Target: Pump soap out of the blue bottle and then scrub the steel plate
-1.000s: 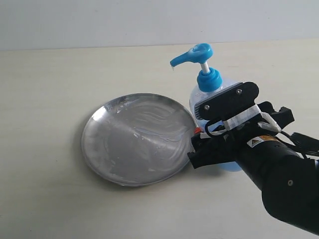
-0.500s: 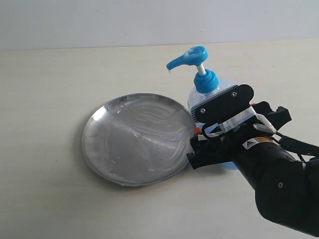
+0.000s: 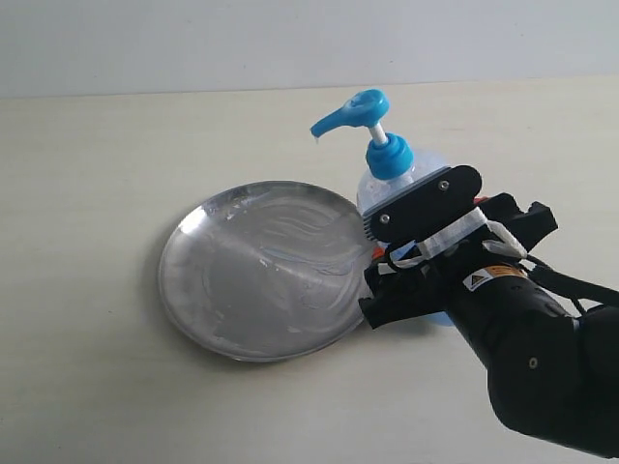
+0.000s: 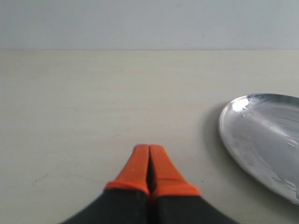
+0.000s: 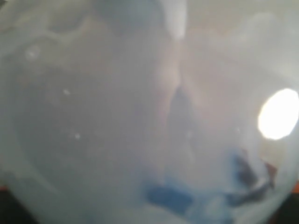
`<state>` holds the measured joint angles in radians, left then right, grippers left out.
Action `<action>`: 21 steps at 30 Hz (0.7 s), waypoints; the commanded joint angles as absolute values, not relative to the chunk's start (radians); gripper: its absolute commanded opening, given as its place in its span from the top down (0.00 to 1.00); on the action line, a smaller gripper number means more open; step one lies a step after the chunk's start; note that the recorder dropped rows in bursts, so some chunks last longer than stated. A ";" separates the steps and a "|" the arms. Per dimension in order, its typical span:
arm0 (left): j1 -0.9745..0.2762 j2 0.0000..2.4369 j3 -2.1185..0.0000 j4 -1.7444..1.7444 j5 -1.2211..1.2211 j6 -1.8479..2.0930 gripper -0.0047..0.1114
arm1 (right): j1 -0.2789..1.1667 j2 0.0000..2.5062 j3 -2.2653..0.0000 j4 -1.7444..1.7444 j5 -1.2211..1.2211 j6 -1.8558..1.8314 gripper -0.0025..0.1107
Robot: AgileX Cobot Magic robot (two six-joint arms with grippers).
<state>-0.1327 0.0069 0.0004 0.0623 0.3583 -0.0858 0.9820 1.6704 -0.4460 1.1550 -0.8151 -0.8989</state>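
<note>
Comparing against the second before, the blue bottle [image 3: 387, 159] is seen shifted toward the steel plate [image 3: 261, 271] and tipped a little more that way, so that the nozzle of its bright blue pump head is carried further toward the plate. The right fingers [image 3: 426, 201] are displaced with it by the same small amount. The plate itself is left where it was on the desk [image 3: 97, 145], and the whitish smears of soap [image 3: 290, 227] on it are unchanged.

The bottle is held between the right fingers, which are spread wide and closed against its clear body. One black finger is laid across the shoulder just below the blue collar, and the other is pressed to the lower side. The pump head and collar are left standing clear above the upper finger. In the right wrist view the frame is filled by the bottle's [image 5: 140, 112] pale, blurred wall, set close up between the fingers; only parts of the fingers themselves can be made out there, in the two lower corners.

The steel plate is found just beyond the tips of the right fingers, its rim just beside the lower tip; whether contact is made cannot be told.

The left fingers [image 4: 138, 168] are brought together, orange tips touching, with nothing gripped between them. The plate [image 4: 261, 135] is seen ahead of them and off to one side, well apart.
</note>
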 commanded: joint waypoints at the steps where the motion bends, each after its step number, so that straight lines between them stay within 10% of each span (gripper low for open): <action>1: -0.128 0.000 0.000 0.060 0.352 -0.082 0.96 | 0.984 1.671 -0.450 1.140 -0.832 -0.894 0.98; 21: -0.128 0.002 -0.013 0.060 0.365 -0.082 0.96 | 0.984 1.671 -0.450 1.140 -0.832 -0.863 0.98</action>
